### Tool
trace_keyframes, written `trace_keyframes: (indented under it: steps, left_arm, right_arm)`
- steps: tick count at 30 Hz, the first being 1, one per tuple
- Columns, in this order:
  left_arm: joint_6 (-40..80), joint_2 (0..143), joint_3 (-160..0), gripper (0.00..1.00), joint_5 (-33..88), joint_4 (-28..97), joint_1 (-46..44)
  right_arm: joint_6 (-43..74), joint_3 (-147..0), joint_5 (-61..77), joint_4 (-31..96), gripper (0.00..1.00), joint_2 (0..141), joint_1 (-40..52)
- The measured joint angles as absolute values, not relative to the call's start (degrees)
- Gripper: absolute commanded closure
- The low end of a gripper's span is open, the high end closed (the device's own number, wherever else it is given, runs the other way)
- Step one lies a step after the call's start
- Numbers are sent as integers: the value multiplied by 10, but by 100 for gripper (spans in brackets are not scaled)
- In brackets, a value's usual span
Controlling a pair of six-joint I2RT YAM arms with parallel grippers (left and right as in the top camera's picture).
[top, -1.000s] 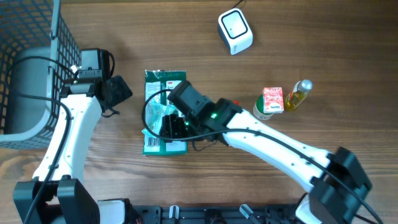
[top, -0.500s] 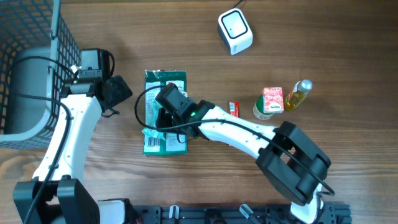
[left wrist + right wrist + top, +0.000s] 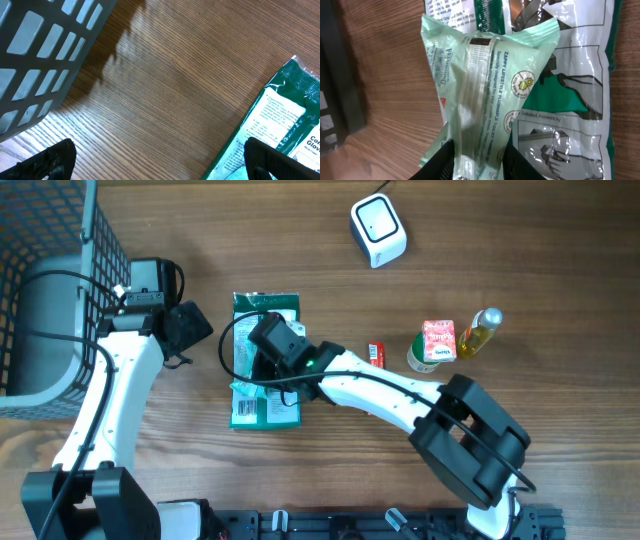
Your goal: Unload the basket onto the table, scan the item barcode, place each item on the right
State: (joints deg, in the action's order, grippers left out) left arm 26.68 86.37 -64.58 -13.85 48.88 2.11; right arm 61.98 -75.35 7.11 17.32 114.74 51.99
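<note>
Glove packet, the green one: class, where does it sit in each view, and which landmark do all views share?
Overhead: glove packet left of centre.
Left wrist: lower right corner.
Right wrist: right side, behind the pale pack.
Shared landmark: the wooden table.

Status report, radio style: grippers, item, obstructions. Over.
Left gripper open, idle. Right gripper pinching pale green packet atop glove pack. Nothing between it and scanner.

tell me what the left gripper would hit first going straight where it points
Probably the bare wooden table: the open left gripper frames only wood, with the basket to one side and the green package to the other. Depth is unclear.
</note>
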Motion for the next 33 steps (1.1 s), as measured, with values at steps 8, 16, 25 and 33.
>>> trace_keyframes:
  steps: [8, 16, 25, 33]
  left_arm:
    - [267, 864, -646, 0, -138, 489, 21]
    - [267, 864, -646, 0, -138, 489, 21]
    - [267, 864, -646, 0, -138, 489, 21]
    - [267, 864, -646, 0, -138, 489, 21]
  right_arm:
    - [625, -755, 84, 166, 96, 1169, 519]
    - [467, -751, 151, 256, 96, 1056, 459]
    - [371, -751, 135, 363, 96, 1027, 448]
    - [388, -751, 115, 353, 96, 1027, 448]
